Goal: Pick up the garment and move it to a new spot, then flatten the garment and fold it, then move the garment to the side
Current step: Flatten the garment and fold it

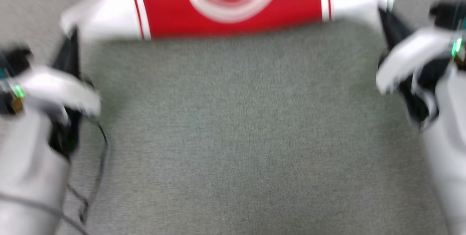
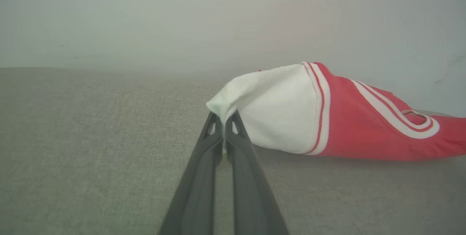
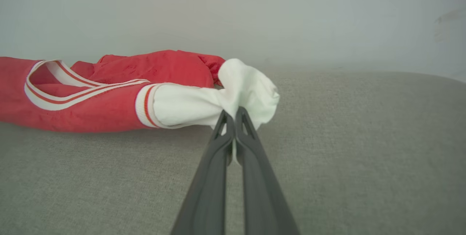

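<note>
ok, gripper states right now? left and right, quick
left gripper: closed, pinching the garment at a white sleeve tip.
right gripper: closed, pinching the garment at the other white sleeve tip.

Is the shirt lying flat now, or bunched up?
Bunched, not flat. The garment is pulled sideways by its white sleeves, left gripper and right gripper each shut on one; red fabric heaps behind the collar.
</note>
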